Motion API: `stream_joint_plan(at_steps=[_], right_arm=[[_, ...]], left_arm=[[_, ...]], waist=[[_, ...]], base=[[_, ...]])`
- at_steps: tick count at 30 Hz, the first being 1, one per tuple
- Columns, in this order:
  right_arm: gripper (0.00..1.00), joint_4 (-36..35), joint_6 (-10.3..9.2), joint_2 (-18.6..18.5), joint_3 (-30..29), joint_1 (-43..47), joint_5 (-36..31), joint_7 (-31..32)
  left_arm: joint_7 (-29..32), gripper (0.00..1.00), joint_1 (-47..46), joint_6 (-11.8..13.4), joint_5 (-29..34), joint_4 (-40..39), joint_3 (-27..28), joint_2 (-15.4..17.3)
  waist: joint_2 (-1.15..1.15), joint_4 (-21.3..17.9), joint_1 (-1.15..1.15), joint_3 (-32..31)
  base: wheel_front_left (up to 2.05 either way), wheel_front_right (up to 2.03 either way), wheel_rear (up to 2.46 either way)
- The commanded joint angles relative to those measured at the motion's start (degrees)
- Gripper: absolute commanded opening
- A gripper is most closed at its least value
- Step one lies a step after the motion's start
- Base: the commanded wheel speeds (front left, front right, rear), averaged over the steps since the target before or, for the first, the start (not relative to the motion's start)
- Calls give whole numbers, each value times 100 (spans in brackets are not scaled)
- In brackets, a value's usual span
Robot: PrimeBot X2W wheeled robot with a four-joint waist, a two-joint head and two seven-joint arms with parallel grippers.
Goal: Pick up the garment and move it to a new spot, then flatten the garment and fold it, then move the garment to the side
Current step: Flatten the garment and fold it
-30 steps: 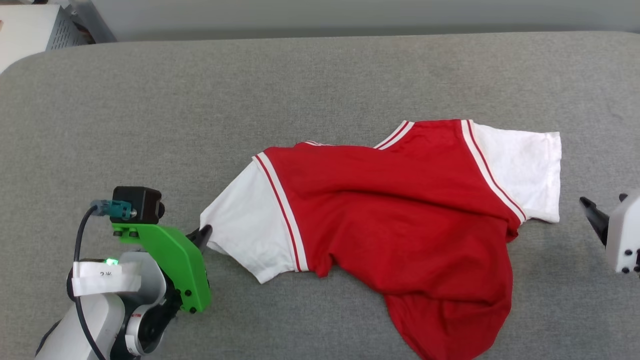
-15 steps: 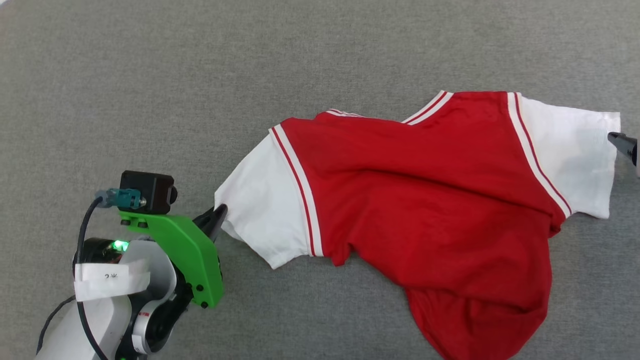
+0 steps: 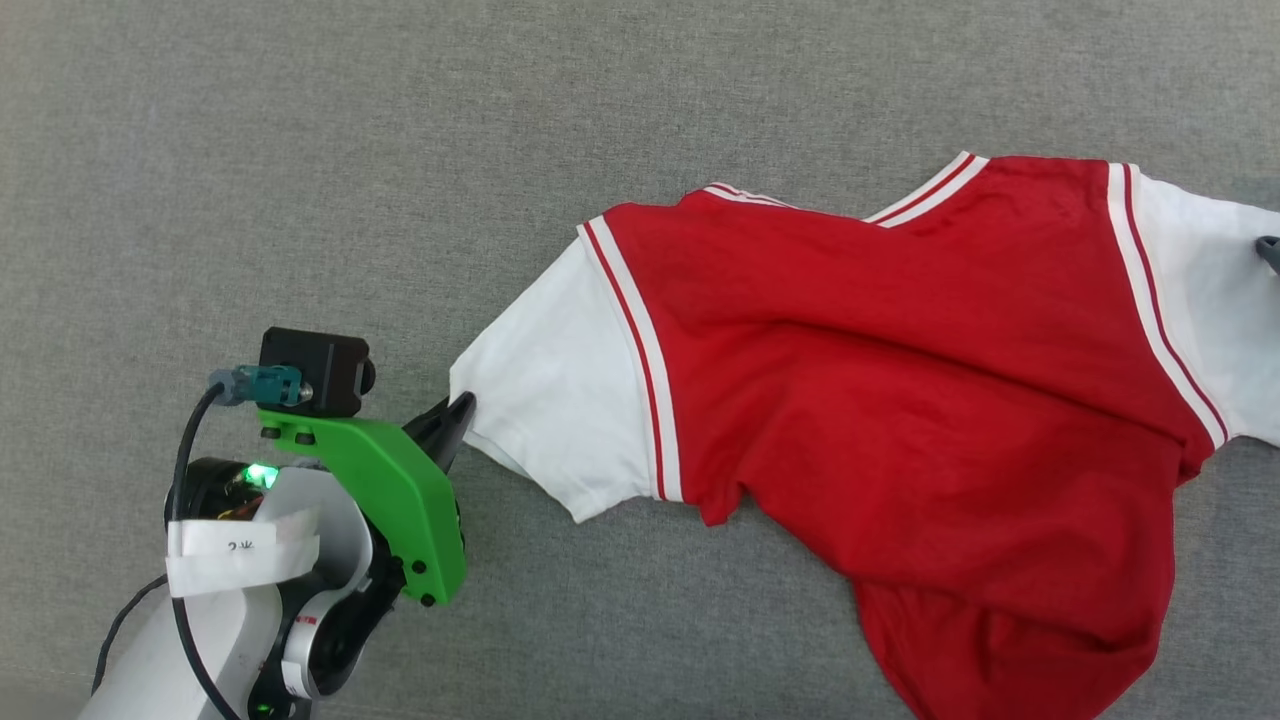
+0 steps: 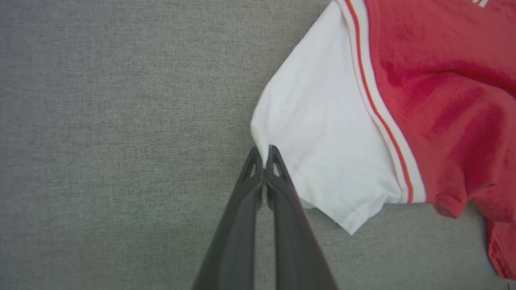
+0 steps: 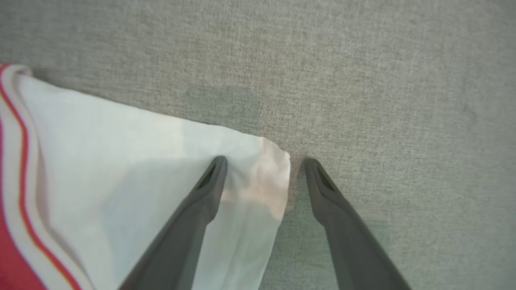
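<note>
The garment (image 3: 900,370), a red jersey T-shirt with white sleeves and striped trim, lies rumpled on the grey surface, its plain side up and its lower body bunched toward the bottom right. My left gripper (image 3: 462,408) (image 4: 264,155) is shut on the hem corner of the white left sleeve (image 3: 555,390) (image 4: 322,133). In the right wrist view my right gripper (image 5: 264,163) is open, one finger over the white right sleeve (image 5: 133,161) and the other on the bare surface beside its corner. The tip of a right finger (image 3: 1270,250) shows at the head view's right edge.
Grey fabric surface (image 3: 300,150) lies all around the shirt, with wide bare room to the left and at the back. My left arm's green bracket and black wrist camera (image 3: 315,370) stand at the lower left.
The head camera has dropped closer and shifted, so the shirt looks larger and further right. The right gripper has come from the lower right up to the right sleeve's corner. The left gripper keeps its hold.
</note>
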Motion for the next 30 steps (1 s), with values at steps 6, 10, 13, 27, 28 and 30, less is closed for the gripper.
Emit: stream_joint_plan(at_steps=[6,10,13,27,28,30], right_arm=[[0,292,0,107,350,199,306,118],[0,310,0,70,485,261,437,-38],[0,332,0,41,575,300,516,-244],[0,267,0,-302,791,485,1020,-1787],[0,241,0,-339,808,492,1051,-1866],[0,170,0,-436,850,501,1105,-2028]], left_arm=[[-47,0,-99,-21,28,81,5,-15],[-70,0,-80,-5,28,159,19,-3],[-141,0,-58,-5,26,230,38,-11],[-639,0,-64,-82,30,559,295,52],[-666,0,-74,-87,40,571,316,71],[-735,0,-108,-99,48,581,374,101]], waist=[[0,4,0,-53],[0,-22,0,-171],[0,-68,0,-310],[0,-447,0,-1311],[0,-479,0,-1370],[0,-548,0,-1494]], base=[[0,0,0],[0,0,0],[0,0,0],[0,0,0],[0,0,0],[0,0,0]])
